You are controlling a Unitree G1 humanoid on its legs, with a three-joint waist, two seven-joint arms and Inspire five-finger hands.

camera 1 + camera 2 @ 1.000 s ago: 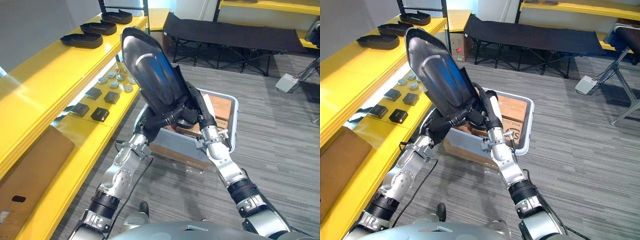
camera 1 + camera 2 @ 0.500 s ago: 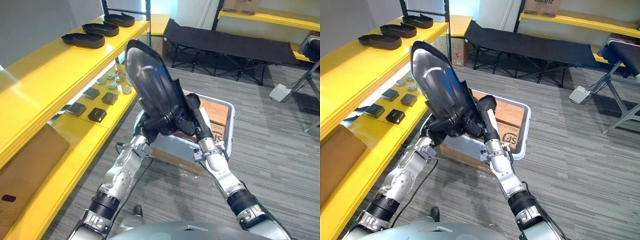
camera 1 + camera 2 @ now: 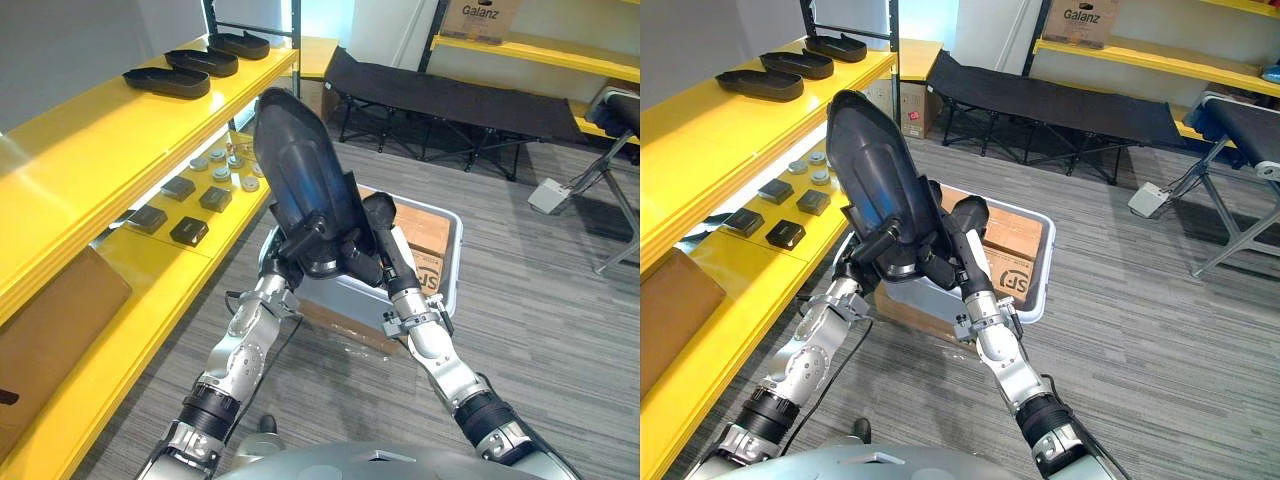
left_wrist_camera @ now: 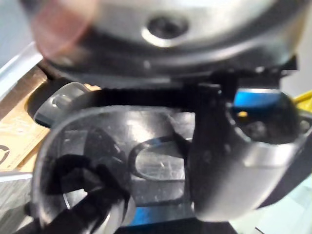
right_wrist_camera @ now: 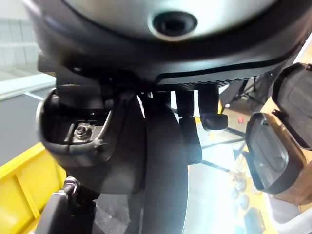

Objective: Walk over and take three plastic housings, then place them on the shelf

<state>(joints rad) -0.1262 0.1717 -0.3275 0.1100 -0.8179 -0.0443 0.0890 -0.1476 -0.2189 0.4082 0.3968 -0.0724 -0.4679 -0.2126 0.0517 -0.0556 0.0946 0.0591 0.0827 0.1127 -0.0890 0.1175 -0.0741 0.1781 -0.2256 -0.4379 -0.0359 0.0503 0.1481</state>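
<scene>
A large glossy black plastic housing point(image 3: 295, 165) stands nearly upright in front of me, held at its lower end between both hands. My left hand point(image 3: 303, 238) grips it from the shelf side, with a finger curled across its front face. My right hand point(image 3: 375, 240) clasps the opposite edge from behind. In the left wrist view the housing point(image 4: 146, 141) sits close against the curled thumb point(image 4: 214, 161). The right wrist view has that hand's fingers point(image 5: 200, 105) hooked over the housing's edge point(image 5: 165, 161). Three more black housings point(image 3: 165, 80) lie in a row on the top yellow shelf point(image 3: 90, 160).
The lower shelf level carries small black boxes point(image 3: 189, 232), round grey parts point(image 3: 225, 160) and a cardboard sheet point(image 3: 50, 330). A white bin point(image 3: 452, 262) with cardboard boxes stands on the floor under my hands. A black folding cot point(image 3: 450, 90) is farther back.
My left hand's fingers have curled onto the housing's front. The housing has come more upright, and the view has shifted as I move.
</scene>
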